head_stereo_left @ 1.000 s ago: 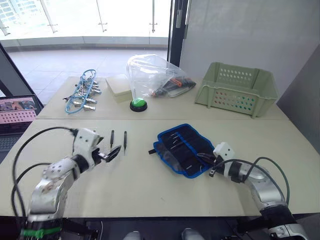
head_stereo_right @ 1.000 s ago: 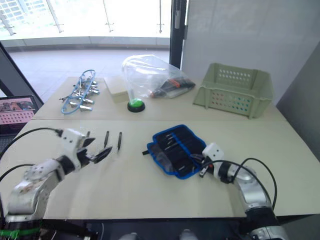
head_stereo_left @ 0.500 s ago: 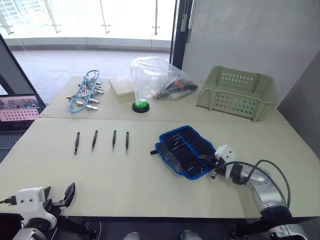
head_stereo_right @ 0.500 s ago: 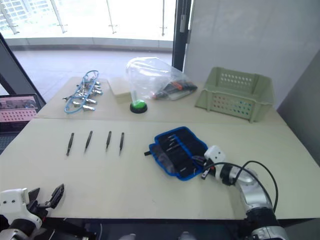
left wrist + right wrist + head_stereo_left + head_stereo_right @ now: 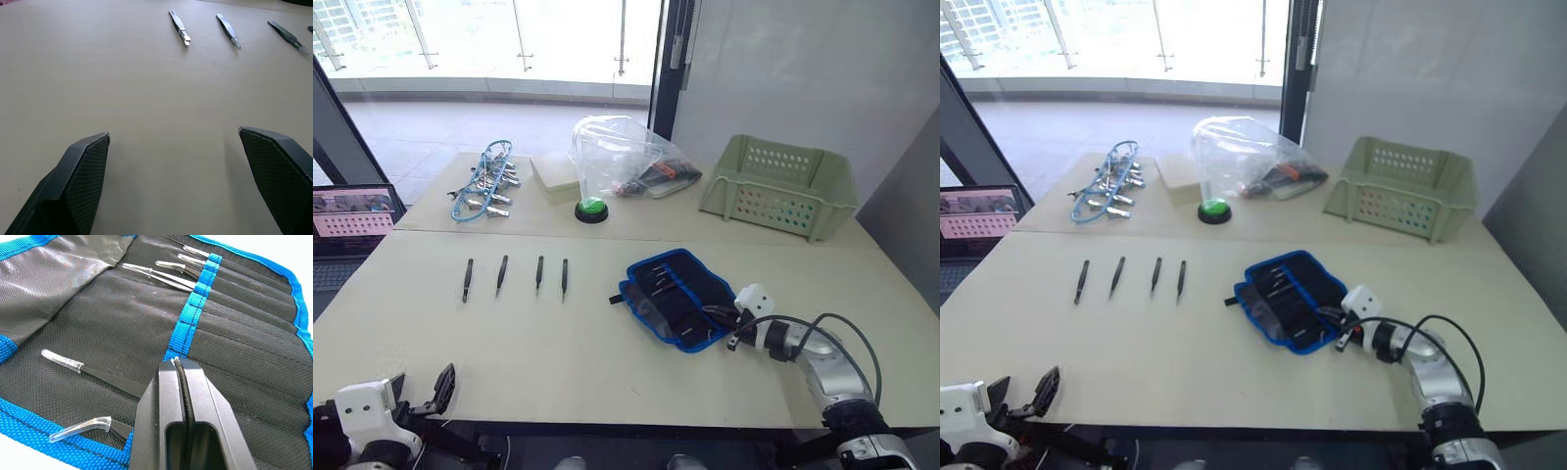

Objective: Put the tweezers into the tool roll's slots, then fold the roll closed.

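Note:
Several slim black tweezers [image 5: 500, 275] lie side by side on the table's left half, also ahead in the left wrist view [image 5: 180, 28]. The tool roll [image 5: 674, 297] lies unrolled right of centre, black with blue edging. More tweezers [image 5: 151, 274] with clear tip caps sit in its slots [image 5: 234, 333]. My right gripper [image 5: 717, 318] rests at the roll's near right corner, shut, its fingertips [image 5: 174, 363] over the pockets. My left gripper [image 5: 419, 392] hangs at the table's near left edge, open and empty, with its fingers [image 5: 80, 169] wide apart above bare tabletop.
Along the back stand silver clips with blue cord [image 5: 481, 186], a pale box [image 5: 555, 174], a green button [image 5: 592, 209], a clear plastic bag [image 5: 626, 157] and a pale green basket [image 5: 781, 186]. A laptop [image 5: 352, 211] sits off the table's left side.
My left gripper has drawn back from beside the tweezers to the table's near left edge, uncovering two more of them. The camera has tilted. The right gripper stays on the roll.

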